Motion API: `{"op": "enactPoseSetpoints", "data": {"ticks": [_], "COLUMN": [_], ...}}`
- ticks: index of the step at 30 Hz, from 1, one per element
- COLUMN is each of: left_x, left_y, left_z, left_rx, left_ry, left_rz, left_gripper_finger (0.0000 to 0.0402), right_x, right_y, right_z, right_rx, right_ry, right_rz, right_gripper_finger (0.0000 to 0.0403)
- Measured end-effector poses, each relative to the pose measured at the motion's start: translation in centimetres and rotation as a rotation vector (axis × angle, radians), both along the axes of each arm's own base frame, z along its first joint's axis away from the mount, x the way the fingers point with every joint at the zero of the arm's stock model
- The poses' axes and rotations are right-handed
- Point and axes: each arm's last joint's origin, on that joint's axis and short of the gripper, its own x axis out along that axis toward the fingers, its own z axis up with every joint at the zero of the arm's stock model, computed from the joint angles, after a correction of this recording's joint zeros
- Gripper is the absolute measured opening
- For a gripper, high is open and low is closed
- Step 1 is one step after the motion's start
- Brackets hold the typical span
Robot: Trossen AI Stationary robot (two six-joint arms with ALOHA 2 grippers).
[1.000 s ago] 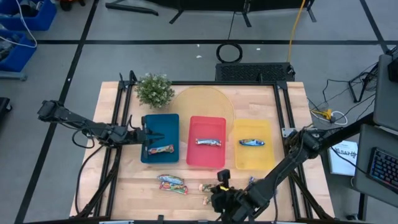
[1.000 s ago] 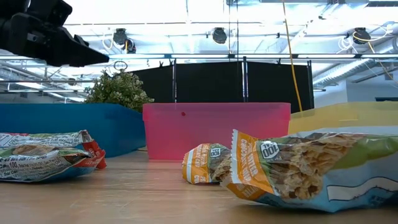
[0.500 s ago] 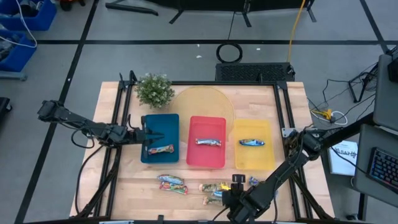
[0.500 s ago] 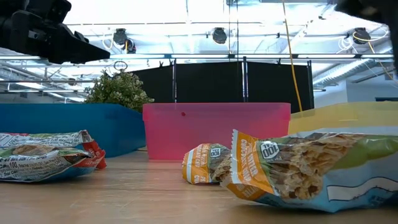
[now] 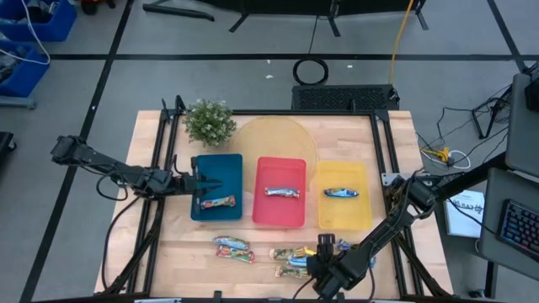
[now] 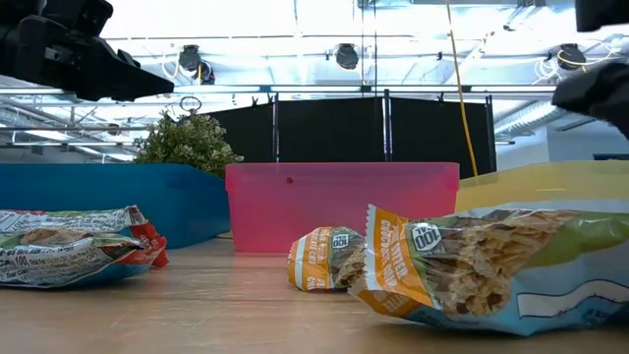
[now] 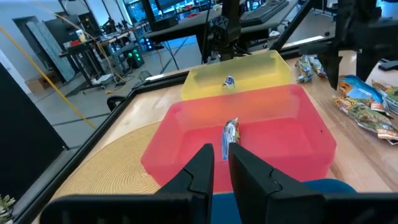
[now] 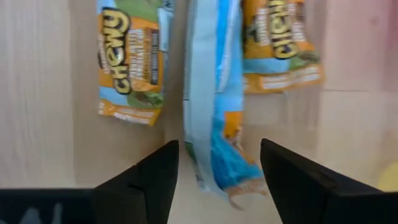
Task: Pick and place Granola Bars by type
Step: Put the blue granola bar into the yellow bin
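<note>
Three trays stand in a row: blue (image 5: pixel 216 181), red (image 5: pixel 280 206) and yellow (image 5: pixel 344 215). One granola bar lies flat in each: (image 5: pixel 217 202), (image 5: pixel 282 192), (image 5: pixel 341 193). More bars lie flat on the wood near the front edge (image 5: pixel 233 247), (image 5: pixel 290 252). My right gripper (image 8: pixel 221 180) hangs open over three of them. One bar (image 8: pixel 211 106) lies between its fingers, untouched. My left gripper (image 5: pixel 198 187) hovers at the blue tray's left rim, fingers nearly together with nothing between them (image 7: pixel 221 155).
A small potted plant (image 5: pixel 209 122) and a round woven mat (image 5: pixel 274 139) sit behind the trays. Black frame rails run along the table's left and right sides. In the low view, bars (image 6: pixel 69 246), (image 6: pixel 491 261) lie close to the camera in front of the trays.
My right gripper has gone toward the table's right edge along the near edge, uncovering the bars in the middle, and has come down into the low view's upper right. The bars and trays have kept their places.
</note>
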Motion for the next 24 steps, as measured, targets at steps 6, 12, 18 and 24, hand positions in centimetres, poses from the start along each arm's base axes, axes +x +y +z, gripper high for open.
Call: {"op": "enactPoseSetpoints", "data": {"ticks": [6,12,18,24], "left_x": [0.0,0.0,0.0,0.0], "left_y": [0.0,0.0,0.0,0.0], "left_z": [0.0,0.0,0.0,0.0], "left_rx": [-0.003,-0.009,-0.01,-0.01], "left_ry": [0.0,-0.001,-0.001,-0.001], "left_rz": [0.0,0.001,0.001,0.001], "left_gripper_finger": [0.0058,0.0058,0.0058,0.0058], "right_x": [-0.1,0.0,0.0,-0.1], "right_y": [-0.2,-0.2,-0.2,-0.8], "right_z": [-0.9,-0.9,-0.6,1.8], "right_rx": [0.043,0.06,0.057,0.032], "right_ry": [-0.015,-0.031,-0.041,-0.151], "right_rz": [-0.006,-0.008,-0.008,-0.024], "right_gripper_finger": [0.0188,0.0116,0.0048,0.0049]}}
